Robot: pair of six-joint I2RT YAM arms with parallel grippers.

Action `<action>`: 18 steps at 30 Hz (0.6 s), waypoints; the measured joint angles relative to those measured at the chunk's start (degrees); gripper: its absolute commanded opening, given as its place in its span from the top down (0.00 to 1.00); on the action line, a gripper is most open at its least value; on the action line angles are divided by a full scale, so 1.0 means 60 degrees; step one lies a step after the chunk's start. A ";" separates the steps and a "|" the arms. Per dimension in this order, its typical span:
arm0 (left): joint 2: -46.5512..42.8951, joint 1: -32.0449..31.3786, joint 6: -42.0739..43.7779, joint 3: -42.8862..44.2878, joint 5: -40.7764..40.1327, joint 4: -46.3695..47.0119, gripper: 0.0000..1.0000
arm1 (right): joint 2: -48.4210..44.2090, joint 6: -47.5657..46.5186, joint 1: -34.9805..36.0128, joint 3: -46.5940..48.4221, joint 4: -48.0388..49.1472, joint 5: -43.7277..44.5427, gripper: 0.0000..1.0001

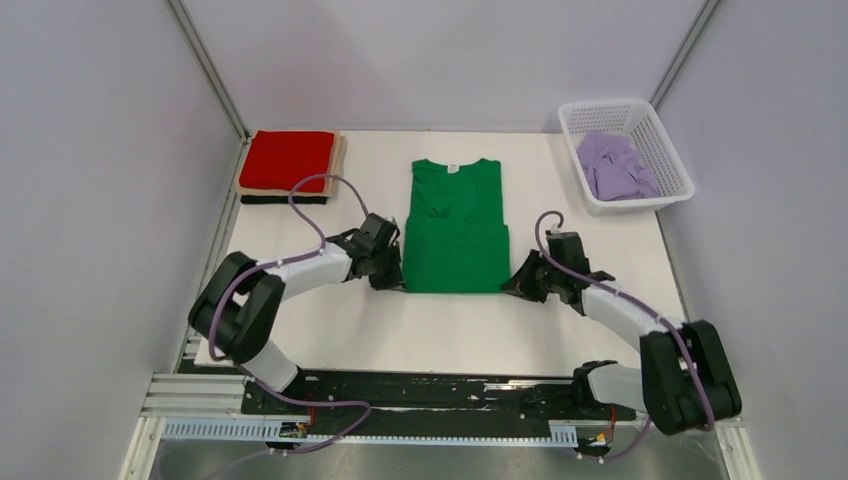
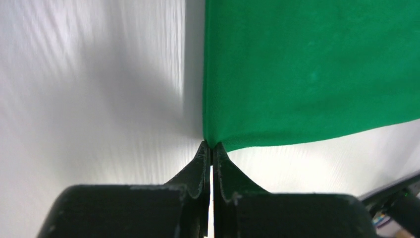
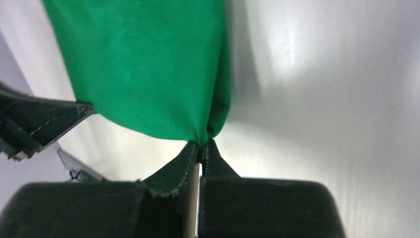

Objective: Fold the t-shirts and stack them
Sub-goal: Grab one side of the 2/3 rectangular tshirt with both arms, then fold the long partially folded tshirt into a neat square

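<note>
The green t-shirt (image 1: pixel 455 230) lies mid-table, folded into a narrow strip with its white neck tag at the far end. My left gripper (image 1: pixel 395 278) is shut on the shirt's near-left corner (image 2: pixel 213 141), pinched between the tips. My right gripper (image 1: pixel 512 285) is shut on the near-right corner (image 3: pixel 203 139), with the cloth bunched at its tips. At the far left a folded red t-shirt (image 1: pixel 287 160) tops a stack, with beige and black edges showing under it. A lilac t-shirt (image 1: pixel 615 165) lies crumpled in the basket.
The white lattice basket (image 1: pixel 672 165) stands at the far right corner of the white table (image 1: pixel 440 330). Grey walls close in both sides. A black rail with both arm bases runs along the near edge.
</note>
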 measured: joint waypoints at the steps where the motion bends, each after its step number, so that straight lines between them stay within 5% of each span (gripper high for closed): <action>1: -0.0459 -0.0069 0.0029 -0.0299 0.0004 -0.0266 1.00 | -0.0546 -0.0036 0.0164 -0.0135 -0.0251 -0.0138 1.00; 11: -0.5512 -0.0259 0.0237 -0.0922 0.0459 -0.2991 1.00 | -0.5257 -0.0095 0.2014 -0.0248 -0.2233 -0.1147 1.00; 18: -0.6845 -0.0259 0.0208 -0.0273 0.0182 -0.3843 1.00 | -0.5359 -0.0098 0.2007 0.0539 -0.2714 -0.1319 1.00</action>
